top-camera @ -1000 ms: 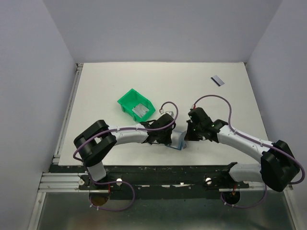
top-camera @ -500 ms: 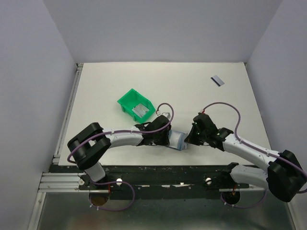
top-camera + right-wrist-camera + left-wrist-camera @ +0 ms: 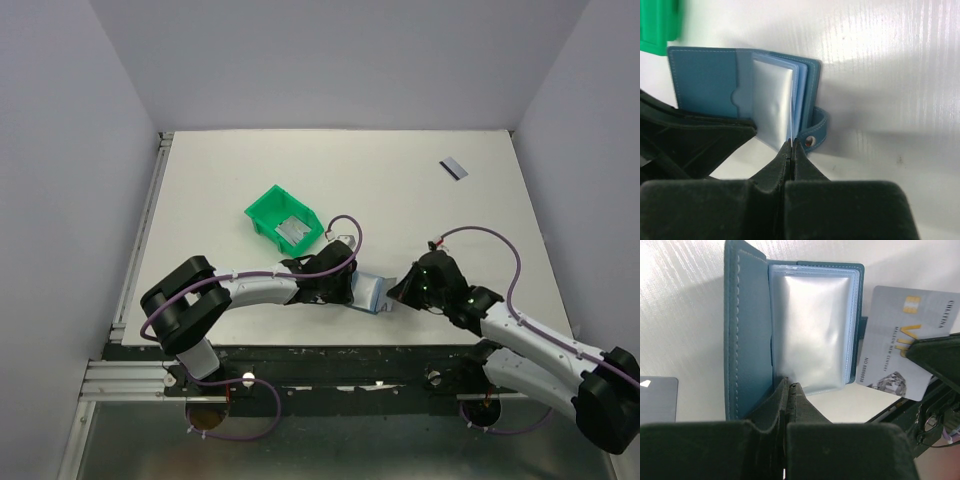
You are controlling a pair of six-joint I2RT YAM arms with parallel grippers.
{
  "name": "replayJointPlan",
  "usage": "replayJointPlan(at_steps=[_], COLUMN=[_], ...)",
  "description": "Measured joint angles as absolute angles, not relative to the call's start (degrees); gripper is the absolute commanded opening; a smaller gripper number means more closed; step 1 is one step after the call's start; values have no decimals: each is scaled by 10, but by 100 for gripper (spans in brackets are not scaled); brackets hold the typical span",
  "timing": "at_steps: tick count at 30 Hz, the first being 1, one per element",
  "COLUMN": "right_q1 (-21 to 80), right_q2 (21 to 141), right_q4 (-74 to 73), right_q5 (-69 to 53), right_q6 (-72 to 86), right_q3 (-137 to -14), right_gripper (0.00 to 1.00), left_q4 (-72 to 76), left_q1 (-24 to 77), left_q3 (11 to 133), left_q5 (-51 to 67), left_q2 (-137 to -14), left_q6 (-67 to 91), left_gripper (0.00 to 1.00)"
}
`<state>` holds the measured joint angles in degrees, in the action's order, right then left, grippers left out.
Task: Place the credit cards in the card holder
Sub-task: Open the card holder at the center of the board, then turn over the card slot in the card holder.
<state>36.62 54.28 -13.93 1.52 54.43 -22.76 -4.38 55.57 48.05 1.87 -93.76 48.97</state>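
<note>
Top external view: the card holder [image 3: 372, 292] lies open near the front middle of the white tabletop [image 3: 400, 190], wedged between the two arm ends, which cover most of it from above. Just behind and left of it stands a green bin [image 3: 262, 205] with a silvery card [image 3: 292, 231] lying inside. Well apart, at the far right, a striped card [image 3: 453, 169] lies flat and alone.

In the left wrist view the left pincer [image 3: 788, 390] is closed tight on the holder's near edge, where the blue cover meets the clear sleeves [image 3: 810, 332]. The holder's long edges and stitched fold run straight away from this pincer. The cover is spread to one side and the sleeves are stacked on the other. A grey card [image 3: 657, 400] lies on the tabletop beside the cover, cut off by the picture edge.

The right pincer [image 3: 791, 147] is pressed together on the credit card [image 3: 902, 352], seen edge-on as a thin pale line between its tips. The card's long axis runs roughly along the holder's, slightly tilted, with one long edge at the sleeves' open edge. The holder's strap and stud [image 3: 815, 132] stick out just beside that pincer.
</note>
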Motion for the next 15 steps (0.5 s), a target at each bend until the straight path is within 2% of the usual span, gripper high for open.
replayJointPlan(at_steps=[6, 15], right_q1=[363, 362], right_q2=[490, 518], right_q4=[-135, -129], right_q5=[23, 23], right_q6=[538, 524], right_q3=[-218, -218], right_gripper=[0, 0], left_q4=[-44, -44], left_q1=[556, 556], left_q3=[481, 481], left_q5=[19, 19], left_q2=[-938, -938], left_q6=[490, 490], left_gripper=[0, 0])
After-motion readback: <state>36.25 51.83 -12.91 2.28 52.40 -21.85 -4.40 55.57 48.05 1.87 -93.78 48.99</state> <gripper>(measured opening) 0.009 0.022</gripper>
